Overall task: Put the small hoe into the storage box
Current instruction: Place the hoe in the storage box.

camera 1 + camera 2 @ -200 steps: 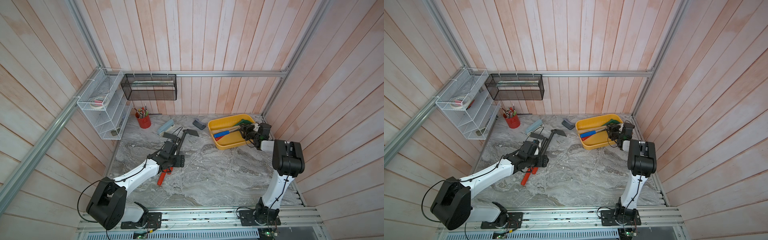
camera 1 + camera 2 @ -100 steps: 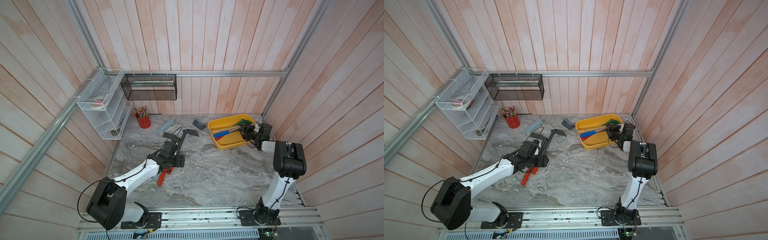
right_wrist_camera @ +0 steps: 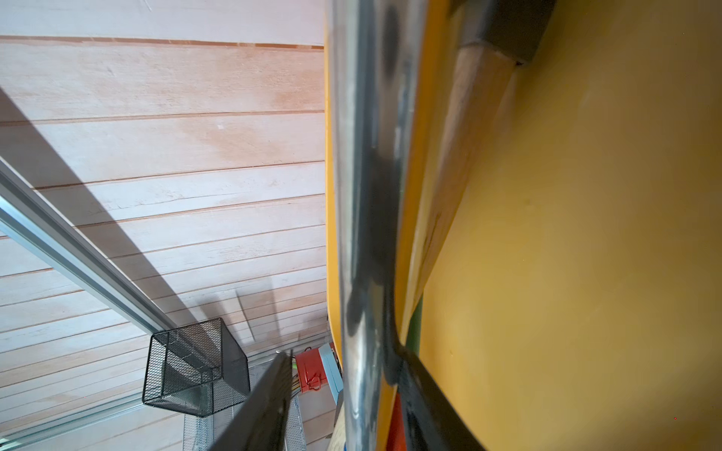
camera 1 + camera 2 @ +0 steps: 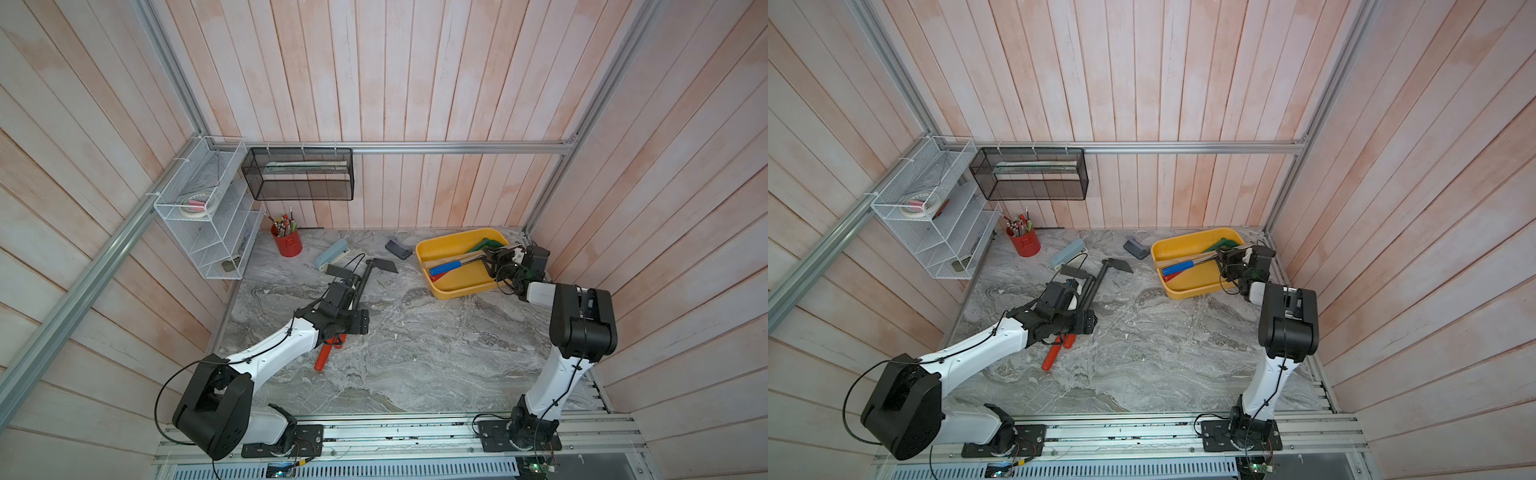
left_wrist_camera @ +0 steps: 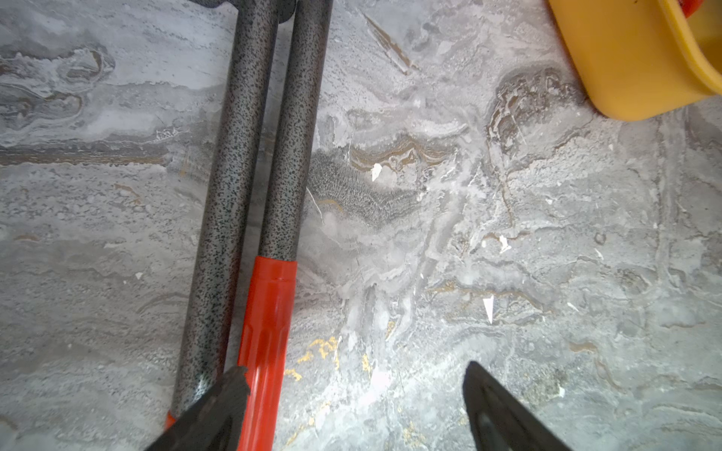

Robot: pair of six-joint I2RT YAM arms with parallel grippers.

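Left wrist view: small hoe lies on the marble table at centre-left, outside the storage box at upper right; left gripper spread beside its red grip. Probably rigid and blade-heavy: pinch the speckled shaft. Right gripper: hold unclear

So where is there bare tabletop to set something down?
The marble table is bare in front, between the red-gripped handles and the right arm. The back strip is crowded: pen cup, stapler, grey block and the storage box, holding tools.
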